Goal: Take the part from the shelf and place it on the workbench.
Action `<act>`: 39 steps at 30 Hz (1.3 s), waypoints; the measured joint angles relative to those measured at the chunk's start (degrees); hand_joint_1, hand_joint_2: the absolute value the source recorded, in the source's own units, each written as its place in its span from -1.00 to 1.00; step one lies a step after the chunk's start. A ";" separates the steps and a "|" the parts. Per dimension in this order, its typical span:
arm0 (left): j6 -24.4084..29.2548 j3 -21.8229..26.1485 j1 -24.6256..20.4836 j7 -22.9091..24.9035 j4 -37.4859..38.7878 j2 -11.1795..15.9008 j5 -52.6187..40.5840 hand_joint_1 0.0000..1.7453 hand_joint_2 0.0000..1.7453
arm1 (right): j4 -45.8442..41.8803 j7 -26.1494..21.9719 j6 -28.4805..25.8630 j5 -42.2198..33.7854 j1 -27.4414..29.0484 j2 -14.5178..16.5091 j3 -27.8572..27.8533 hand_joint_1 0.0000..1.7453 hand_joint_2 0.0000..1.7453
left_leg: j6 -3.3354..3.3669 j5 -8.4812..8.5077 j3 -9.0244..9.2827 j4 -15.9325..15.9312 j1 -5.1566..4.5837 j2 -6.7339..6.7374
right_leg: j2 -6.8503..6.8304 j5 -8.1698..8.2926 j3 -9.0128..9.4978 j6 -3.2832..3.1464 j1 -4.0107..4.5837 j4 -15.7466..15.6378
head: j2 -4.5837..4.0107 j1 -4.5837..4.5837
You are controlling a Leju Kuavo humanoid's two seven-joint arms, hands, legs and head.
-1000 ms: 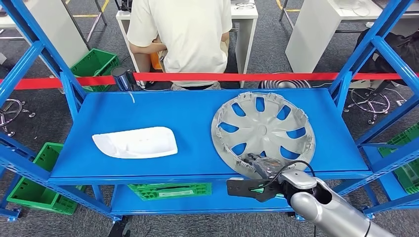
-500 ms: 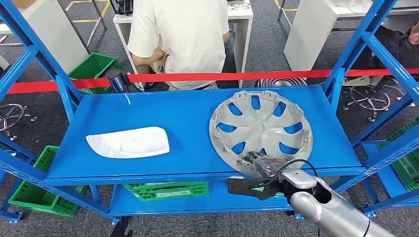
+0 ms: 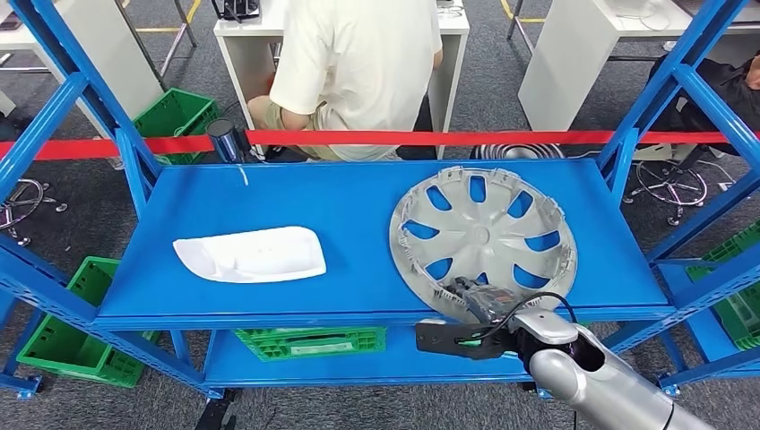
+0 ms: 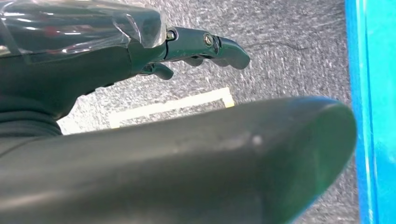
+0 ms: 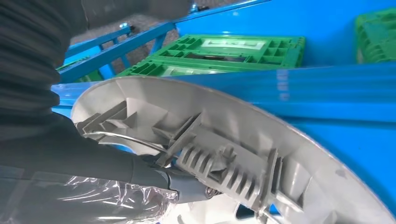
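Note:
A grey wheel cover [image 3: 484,235] lies on the right half of the blue shelf [image 3: 341,202], its near rim at the shelf's front edge. My right hand [image 3: 475,305] grips that near rim from the front. In the right wrist view the fingers [image 5: 140,170] hook into the ribbed inside of the wheel cover [image 5: 243,140], which overhangs the shelf edge. A white moulded part [image 3: 251,254] lies on the shelf's left half. My left hand [image 4: 140,56] hangs over the grey floor beside a blue post, fingers stretched out and holding nothing.
A person in a white shirt [image 3: 358,63] sits behind the shelf, beyond a red tape [image 3: 430,138]. Green crates stand on the lower shelf [image 3: 309,342] and on the floor at left [image 3: 58,336]. Blue uprights [image 3: 627,143] frame both sides.
The whole picture has shifted a little, so the camera moved. The person behind has shifted to the right. My right hand keeps its hold on the wheel cover's rim.

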 joint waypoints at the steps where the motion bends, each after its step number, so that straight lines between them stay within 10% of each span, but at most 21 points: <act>1: -0.01 -0.01 -0.01 -0.24 0.00 0.03 0.17 -1.00 -1.00 | -0.06 -0.01 -0.17 0.01 0.01 0.10 -0.31 0.64 1.00 | -0.31 -0.21 -0.15 0.33 -0.11 -0.05 | 0.01 0.69 1.25 -0.21 0.05 -2.44 | 0.00 -0.02; 6: 0.03 -0.16 -0.02 -1.24 -0.02 0.29 0.72 -1.00 -1.00 | -0.66 0.21 -0.95 0.26 0.13 0.85 -2.12 0.65 1.00 | -1.55 -1.52 -0.78 1.99 0.12 -0.06 | 0.12 1.10 1.96 -1.99 -0.03 -3.49 | 0.00 -0.12; 11: 0.21 -0.33 0.24 -2.04 -0.07 0.70 1.42 -1.00 -1.00 | -2.09 0.82 -2.54 0.56 2.56 1.10 -4.71 0.98 1.00 | -2.82 -8.52 -7.49 17.03 0.75 -0.02 | 0.05 1.18 1.97 -2.61 -0.18 -3.55 | 0.00 -0.25; 16: 0.04 -0.36 0.37 -3.25 -0.11 0.80 2.43 -1.00 -1.00 | -4.88 1.98 -6.00 1.55 7.41 1.70 -9.12 1.00 1.00 | -2.24 -1.41 -0.77 3.17 0.87 -0.06 | 0.05 1.25 2.04 -2.34 0.05 -3.50 | 0.00 -0.22; 21: -0.08 -0.36 0.51 -3.76 -0.22 0.71 2.82 -1.00 -1.00 | -7.45 2.54 -6.30 2.83 10.64 2.60 -13.41 1.00 1.00 | -0.53 -0.42 -0.14 0.29 0.39 -0.01 | 0.05 1.20 0.98 -0.96 0.02 -2.94 | 0.00 -0.15; 27: -0.26 -0.37 0.53 -4.00 -0.42 0.48 2.92 -1.00 -1.00 | -8.33 2.52 -6.32 3.88 13.09 3.10 -16.34 1.00 1.00 | 0.55 0.33 -0.39 -0.26 0.10 -0.04 | 0.06 -4.94 -6.51 -1.34 0.03 12.99 | 0.00 0.04; 32: -1.07 -0.56 0.48 -4.14 -0.46 0.36 2.93 -1.00 -1.00 | -9.02 0.27 -6.16 2.37 13.99 3.96 -18.54 1.00 1.00 | -0.28 -0.19 -0.59 0.51 -0.28 -0.16 | 0.02 0.56 1.42 -0.62 0.25 -2.69 | 0.00 0.04; 36: -1.55 -0.99 0.51 -4.55 -0.46 0.39 2.96 -1.00 -1.00 | -9.96 -3.39 -6.03 -2.43 14.53 5.48 -21.29 1.00 1.00 | -1.26 -0.76 -1.06 1.19 -0.13 -0.07 | 0.17 0.97 1.75 -1.88 0.22 -3.46 | 0.00 0.01; 39: -1.60 -1.37 0.54 -5.35 -0.46 0.30 3.03 -1.00 -1.00 | -10.97 -6.05 -7.12 -4.55 14.20 7.00 -23.31 1.00 1.00 | -2.37 -5.12 -4.53 8.77 0.34 -0.05 | 0.21 1.08 1.81 -2.69 -0.01 -3.58 | 0.00 -0.24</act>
